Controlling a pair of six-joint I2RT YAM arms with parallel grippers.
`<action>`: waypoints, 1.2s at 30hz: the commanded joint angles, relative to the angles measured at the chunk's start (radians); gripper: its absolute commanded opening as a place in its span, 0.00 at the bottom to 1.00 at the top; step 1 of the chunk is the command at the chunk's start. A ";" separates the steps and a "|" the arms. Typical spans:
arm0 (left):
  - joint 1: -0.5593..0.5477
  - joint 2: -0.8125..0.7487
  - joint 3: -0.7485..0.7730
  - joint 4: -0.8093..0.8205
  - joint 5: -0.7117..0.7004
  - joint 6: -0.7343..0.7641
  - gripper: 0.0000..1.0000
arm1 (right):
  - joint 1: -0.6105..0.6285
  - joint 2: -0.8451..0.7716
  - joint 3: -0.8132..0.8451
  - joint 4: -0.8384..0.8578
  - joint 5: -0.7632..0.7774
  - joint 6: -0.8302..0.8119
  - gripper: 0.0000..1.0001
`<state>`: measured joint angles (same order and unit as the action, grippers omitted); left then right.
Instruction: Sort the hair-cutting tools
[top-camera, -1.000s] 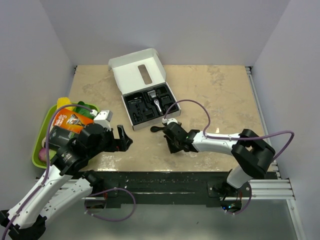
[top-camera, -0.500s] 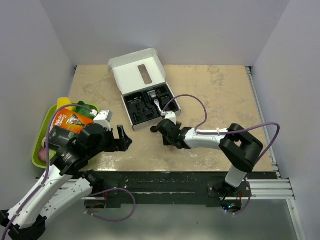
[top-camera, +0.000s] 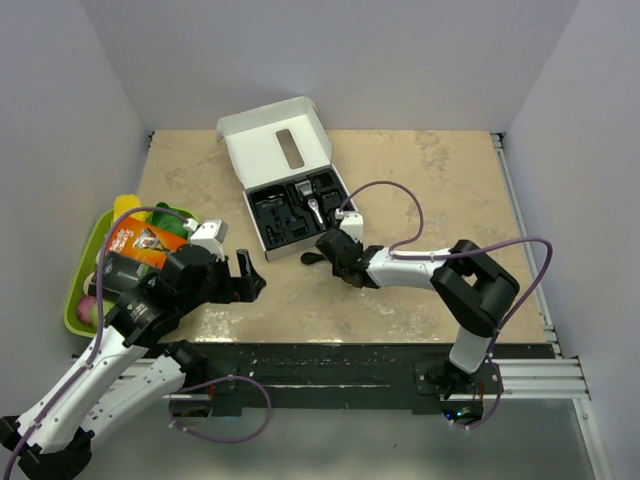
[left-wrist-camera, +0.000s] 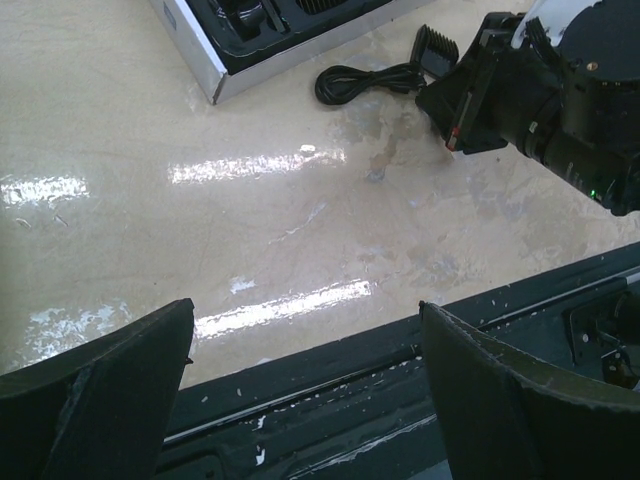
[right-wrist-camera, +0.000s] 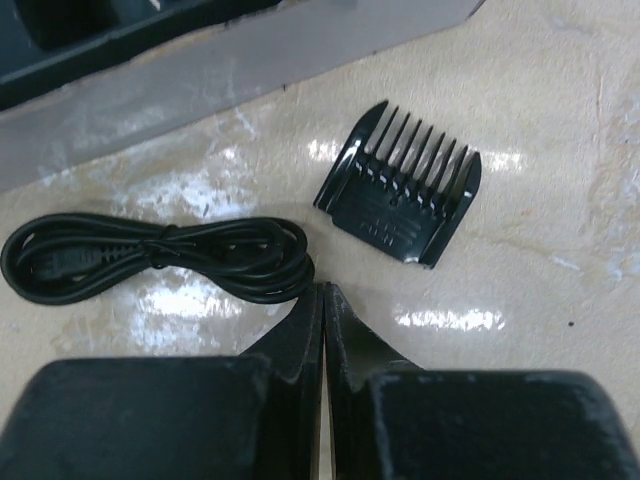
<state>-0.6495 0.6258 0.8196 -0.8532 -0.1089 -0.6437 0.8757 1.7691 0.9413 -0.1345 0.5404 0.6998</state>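
A thin black coiled cord (right-wrist-camera: 150, 262) and a small black comb attachment (right-wrist-camera: 400, 195) lie on the table just in front of the white box (right-wrist-camera: 250, 80). My right gripper (right-wrist-camera: 323, 292) is shut and empty, its tips on the table between cord and comb, right by the cord's loop. In the top view the right gripper (top-camera: 329, 250) sits at the box's near corner, beside the cord (top-camera: 309, 259). A silver-headed clipper part (top-camera: 314, 208) lies in the box's black insert. My left gripper (top-camera: 246, 279) is open and empty; it sees the cord (left-wrist-camera: 365, 80) and comb (left-wrist-camera: 437, 45).
The open white box (top-camera: 290, 150) has its lid raised towards the back. A green tray (top-camera: 78, 285) with colourful packets and fruit sits at the left edge. The black base rail (left-wrist-camera: 400, 400) runs along the table's near edge under my left gripper (left-wrist-camera: 305, 312).
My right gripper has moved away from the near edge, up to the cord and comb by the box corner. The left arm has barely moved.
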 joint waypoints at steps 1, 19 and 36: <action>-0.002 0.012 -0.008 0.034 -0.002 0.010 0.98 | -0.044 0.099 -0.019 -0.134 -0.008 0.024 0.01; -0.036 0.181 -0.043 0.206 0.127 -0.086 0.84 | -0.049 -0.341 0.143 -0.312 0.039 -0.147 0.55; -0.386 0.751 0.122 0.315 -0.169 -0.527 0.64 | -0.205 -0.490 0.173 -0.441 -0.007 -0.140 0.72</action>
<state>-0.9993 1.2606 0.7979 -0.5491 -0.1654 -1.0203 0.6647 1.3247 1.1076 -0.5400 0.4839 0.5491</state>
